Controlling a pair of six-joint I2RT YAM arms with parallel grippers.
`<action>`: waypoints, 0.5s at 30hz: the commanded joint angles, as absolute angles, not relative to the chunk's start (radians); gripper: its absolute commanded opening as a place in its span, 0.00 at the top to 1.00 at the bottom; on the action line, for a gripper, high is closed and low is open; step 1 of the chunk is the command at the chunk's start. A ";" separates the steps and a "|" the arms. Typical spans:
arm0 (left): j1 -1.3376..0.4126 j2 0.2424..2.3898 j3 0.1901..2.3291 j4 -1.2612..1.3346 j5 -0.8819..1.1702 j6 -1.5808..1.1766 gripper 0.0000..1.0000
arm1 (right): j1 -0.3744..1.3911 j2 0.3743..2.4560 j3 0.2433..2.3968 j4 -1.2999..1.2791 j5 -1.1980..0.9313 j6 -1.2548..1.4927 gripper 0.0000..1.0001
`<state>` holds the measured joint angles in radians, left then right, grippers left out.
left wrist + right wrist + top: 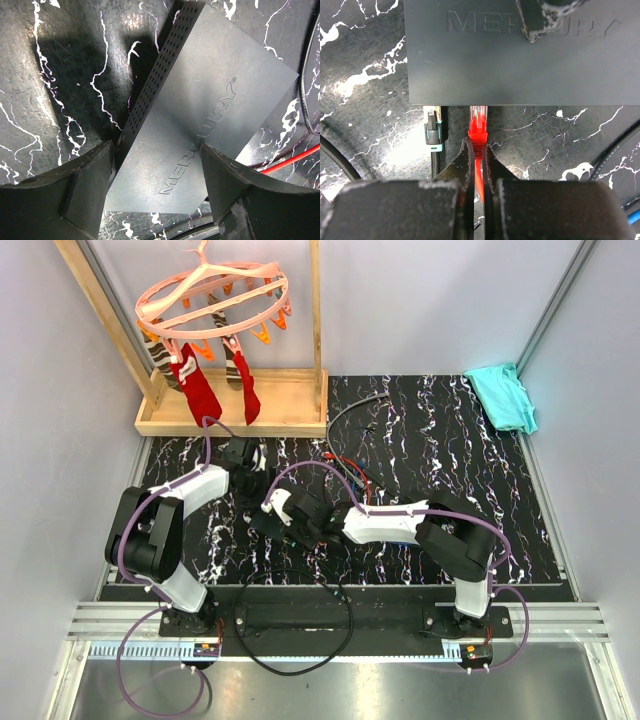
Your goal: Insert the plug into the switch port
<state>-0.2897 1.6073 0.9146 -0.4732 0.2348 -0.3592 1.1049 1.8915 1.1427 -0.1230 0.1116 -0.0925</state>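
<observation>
The switch (pixel 200 115) is a flat matte black box embossed "MERCURY", lying on the black marbled mat. My left gripper (pixel 157 160) has one finger at its vented long side and the other over the lettering on top, and holds it. In the right wrist view the switch (pixel 510 65) fills the top, its port edge facing my right gripper (pixel 479 147). That gripper is shut on the red plug (pixel 478 125) by its boot. The plug's clear tip meets the switch's edge and goes under it. From above, the left gripper (pixel 248 472) and right gripper (pixel 285 515) stand close together at mid-left.
A black cable with a teal-clipped plug (pixel 433 131) sits in the port left of the red plug. A wooden rack (pixel 235 415) with a sock hanger stands back left, a teal cloth (pixel 503 395) back right. Loose cables (pixel 345 415) lie behind, a black loop (pixel 295 625) in front.
</observation>
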 commanded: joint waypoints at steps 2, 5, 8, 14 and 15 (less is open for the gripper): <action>-0.298 1.624 0.942 -0.471 0.235 -0.359 0.28 | 1.124 1.827 1.201 -0.094 0.107 -0.095 1.00; -0.301 1.624 0.943 -0.471 0.236 -0.359 0.28 | 1.134 1.827 1.206 -0.094 0.094 -0.100 1.00; -0.301 1.624 0.942 -0.471 0.236 -0.360 0.28 | 1.138 1.832 1.216 -0.094 0.095 -0.101 1.00; -0.308 1.624 0.943 -0.472 0.239 -0.360 0.28 | 1.143 1.847 1.224 -0.089 0.117 -0.100 1.00; -0.310 1.626 0.942 -0.472 0.239 -0.362 0.28 | 1.143 1.851 1.226 -0.087 0.126 -0.098 1.00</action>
